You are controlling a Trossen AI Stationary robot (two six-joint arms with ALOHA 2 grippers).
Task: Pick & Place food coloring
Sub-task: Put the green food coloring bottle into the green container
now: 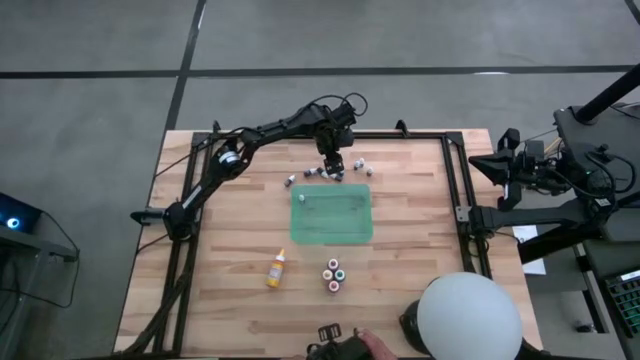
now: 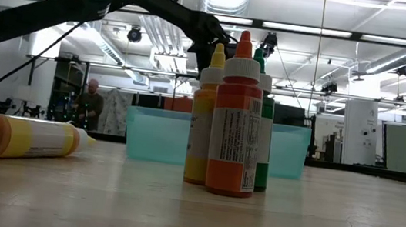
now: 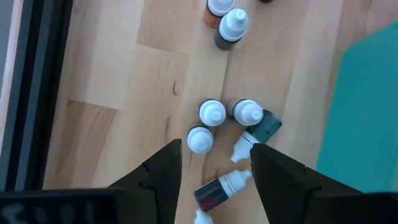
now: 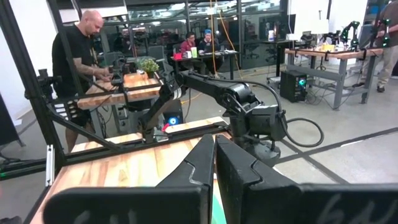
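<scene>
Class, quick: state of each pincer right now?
Left pincer: open, empty, above the small bottles.
Right pincer: closed, empty, parked off to the side.

Left tool (image 3: 214, 165) hangs fingers apart, pointing down; right tool (image 4: 214, 162) closed, parked aside.

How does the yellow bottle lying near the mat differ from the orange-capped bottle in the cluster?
The yellow bottle lies on its side, alone; the orange-capped bottle stands upright, packed against other bottles. The yellow bottle's body is yellow and orange with a pale label; the orange-capped bottle's body is orange with a printed white label. Both rest on the wooden table, on the near side of the green mat, and no gripper touches either.
</scene>
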